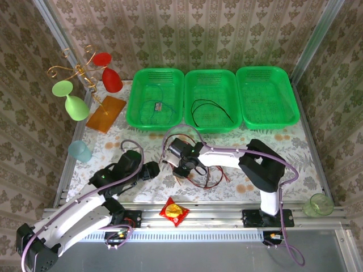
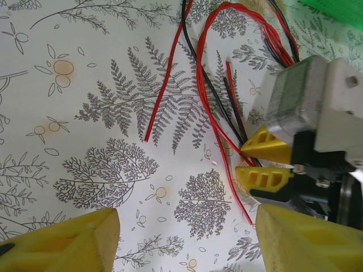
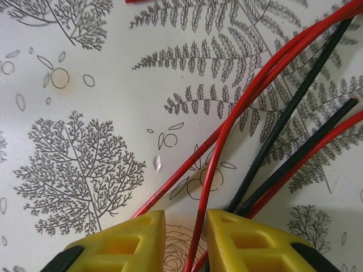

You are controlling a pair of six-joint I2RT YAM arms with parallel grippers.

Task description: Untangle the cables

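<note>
Left gripper (image 2: pixel 187 229) wide open, empty, just left of cables (image 2: pixel 199 85) on table (image 2: pixel 85 141). Right gripper (image 3: pixel 185 226) barely open, one red wire (image 3: pixel 203 198) between fingers (image 3: pixel 249 238), unclamped. Close on that one only, lift slowly; black strands (image 3: pixel 283 123) sit alongside.

Red and black cables (image 3: pixel 296 107) in smooth, glossy plastic sheathing lie on a matt, fern-printed table cover (image 3: pixel 102 85), possibly cloth or vinyl. The yellow fingers (image 3: pixel 255 243) of the right gripper (image 3: pixel 184 221) are matt moulded plastic. At the cover's far edge, three green baskets (image 1: pixel 212 85) show shiny perforated plastic. At its far left corner, a gold stand (image 1: pixel 72 69) gleams like polished metal wire.
</note>
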